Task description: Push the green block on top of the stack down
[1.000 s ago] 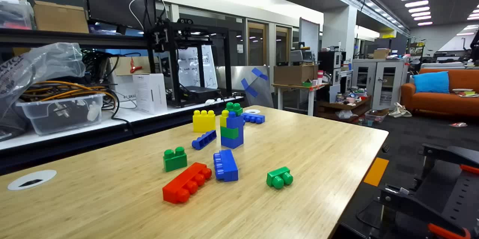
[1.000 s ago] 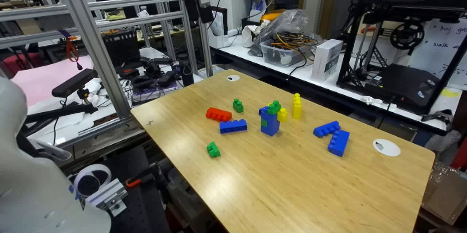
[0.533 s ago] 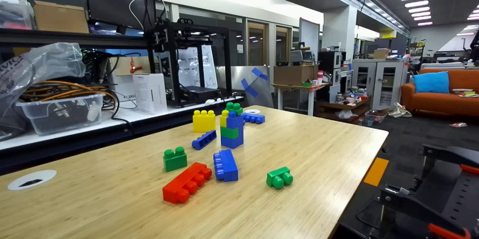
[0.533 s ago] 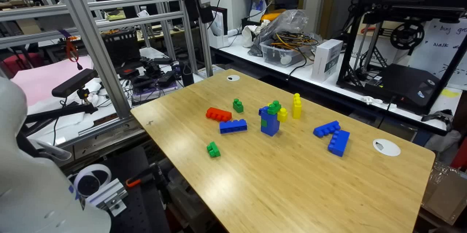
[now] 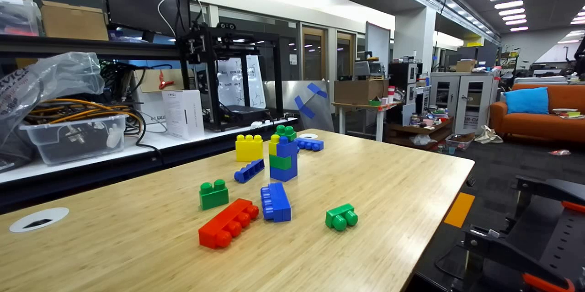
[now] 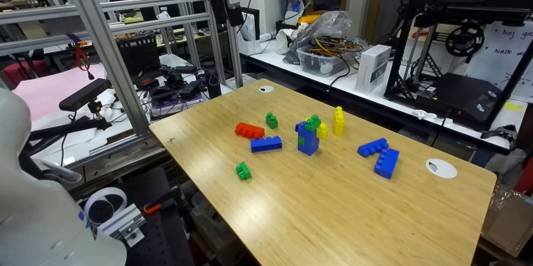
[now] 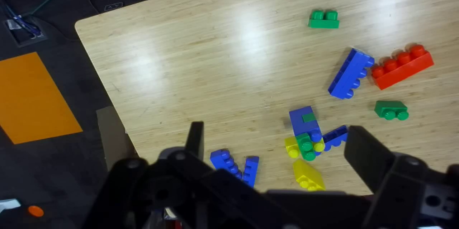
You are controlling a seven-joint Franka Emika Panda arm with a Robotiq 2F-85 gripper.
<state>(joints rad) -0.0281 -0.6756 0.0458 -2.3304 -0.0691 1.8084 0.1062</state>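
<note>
The green block (image 5: 286,134) sits on top of the stack, and it also shows in an exterior view (image 6: 313,123) and in the wrist view (image 7: 305,146). The stack (image 5: 288,157) is a short upright blue tower with a green piece in its side and yellow studs near its top; it shows in an exterior view (image 6: 308,144) and in the wrist view (image 7: 300,121) too. My gripper (image 7: 276,128) is open and empty, with its fingers wide apart. It looks down from above, with the stack between the fingertips in the picture. It does not show clearly in the exterior views.
Around the stack lie a red brick (image 5: 228,224), a blue brick (image 5: 276,203), two small green bricks (image 6: 271,120) (image 6: 243,171), a yellow brick (image 6: 339,121) and two blue bricks (image 6: 372,147) (image 6: 386,163). A shelf with a 3D printer (image 6: 460,87) stands beyond the table (image 6: 354,216).
</note>
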